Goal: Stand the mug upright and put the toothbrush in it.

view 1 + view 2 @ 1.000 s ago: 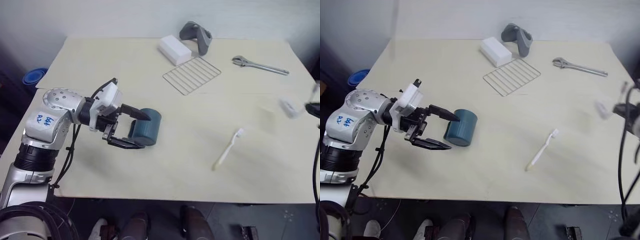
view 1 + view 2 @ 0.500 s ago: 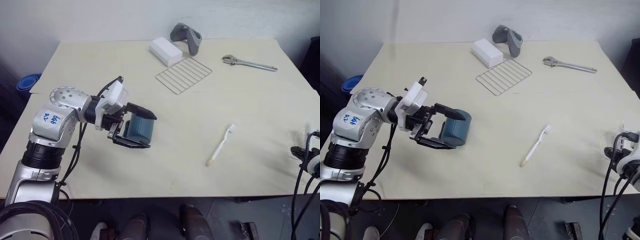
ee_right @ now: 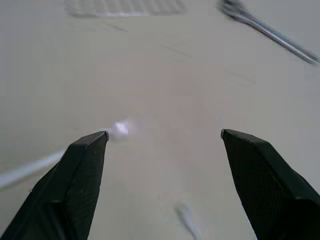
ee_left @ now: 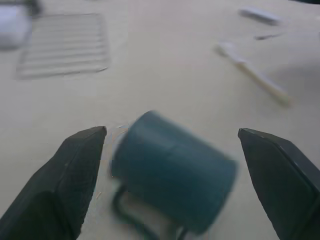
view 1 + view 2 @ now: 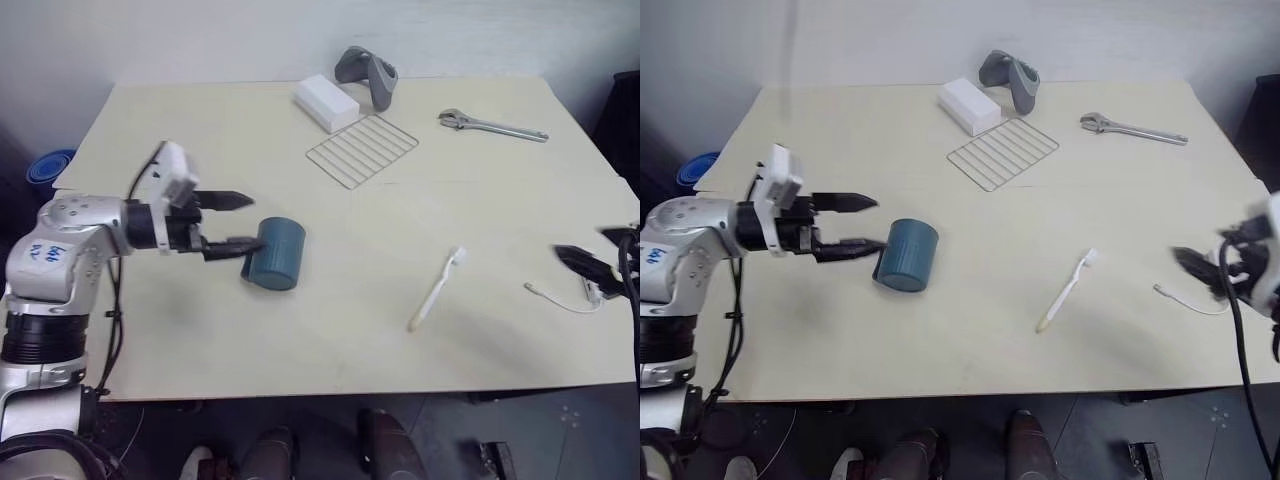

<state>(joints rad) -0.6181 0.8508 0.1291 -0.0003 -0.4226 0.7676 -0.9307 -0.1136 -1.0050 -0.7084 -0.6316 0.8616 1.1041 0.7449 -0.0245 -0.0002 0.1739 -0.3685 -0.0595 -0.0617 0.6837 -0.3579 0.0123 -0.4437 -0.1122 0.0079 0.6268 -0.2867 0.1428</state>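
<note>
The dark teal-blue cylindrical mug (image 5: 273,253) lies on its side on the pale wooden table (image 5: 330,200), and what its inside holds cannot be seen. The slim white plastic toothbrush (image 5: 437,289) lies flat on the table, well apart from the mug toward the right. The left gripper (image 5: 230,221) reaches level from the left, fingers spread wide, tips just beside the mug. The right gripper (image 3: 162,135) sits at the table's right edge with fingers apart, holding nothing, near a thin white cable (image 5: 563,301). The left wrist view shows the mug's small handle (image 4: 131,220) against the tabletop.
</note>
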